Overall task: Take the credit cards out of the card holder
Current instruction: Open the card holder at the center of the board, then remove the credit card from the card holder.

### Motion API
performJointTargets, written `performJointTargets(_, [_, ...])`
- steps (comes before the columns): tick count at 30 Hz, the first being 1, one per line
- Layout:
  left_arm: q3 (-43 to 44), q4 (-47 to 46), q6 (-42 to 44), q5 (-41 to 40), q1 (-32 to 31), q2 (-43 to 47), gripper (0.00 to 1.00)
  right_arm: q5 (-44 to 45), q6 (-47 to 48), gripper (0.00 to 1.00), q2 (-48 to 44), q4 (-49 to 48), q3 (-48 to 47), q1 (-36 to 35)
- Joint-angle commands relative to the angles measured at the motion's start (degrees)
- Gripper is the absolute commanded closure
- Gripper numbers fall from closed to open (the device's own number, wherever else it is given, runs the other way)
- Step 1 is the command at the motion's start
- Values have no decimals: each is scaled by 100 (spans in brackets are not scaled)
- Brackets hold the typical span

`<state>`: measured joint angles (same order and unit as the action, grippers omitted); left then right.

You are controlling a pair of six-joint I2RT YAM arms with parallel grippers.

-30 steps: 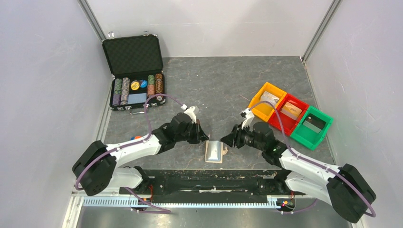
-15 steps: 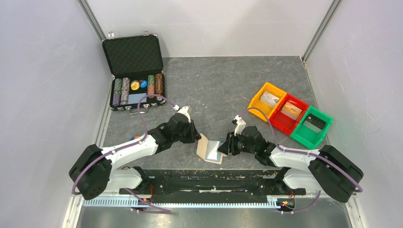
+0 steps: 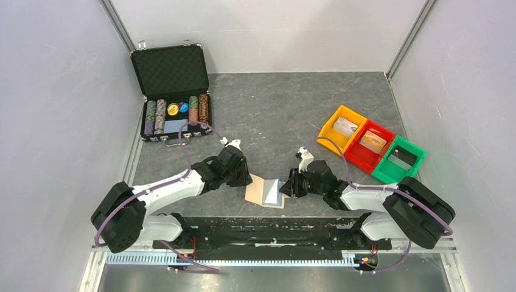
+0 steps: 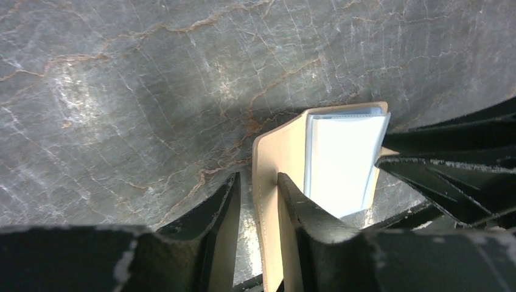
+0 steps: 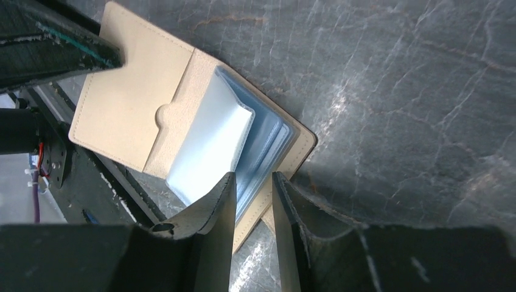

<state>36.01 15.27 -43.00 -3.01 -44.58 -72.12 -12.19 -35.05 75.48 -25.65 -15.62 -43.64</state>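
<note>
The card holder (image 3: 255,192) lies open near the table's front edge, with its tan flap (image 4: 277,152) folded out to the left. A stack of pale blue sleeves (image 5: 213,134) rises from its right half. The credit cards are hidden inside the sleeves. My left gripper (image 3: 247,179) is open around the flap's edge (image 4: 258,177): one finger touches the flap and the other stands clear of it. My right gripper (image 3: 286,187) straddles the sleeves' near edge (image 5: 254,176). I cannot make out whether it pinches them.
A black foam-lined chip case (image 3: 173,91) stands open at the back left. Orange (image 3: 342,129), red (image 3: 369,146) and green (image 3: 398,163) bins sit in a row at the right. The black arm-mount rail (image 3: 268,228) runs just in front of the wallet.
The left gripper swung the tan flap open to the left, then parted its jaws. The right gripper came down onto the wallet's sleeve side.
</note>
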Motion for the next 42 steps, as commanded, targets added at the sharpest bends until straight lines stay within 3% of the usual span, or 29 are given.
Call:
performJointTargets(1, [-163,-391,-104,274,13,-47,69,47,354,69,163,-71,-333,202])
performJointTargets(9, [-406,-1174,-428,921,13,-363,97,-494,579,65,263,43,-612,501])
performJointTargets(20, [-783,-2009,-1101,688,11,-330,98,-305,310,56,-777,790,-363,480])
performJointTargets(42, [-1236,-2220,-1577,320,10,38,98,194,-158,49,-467,608,-174,43])
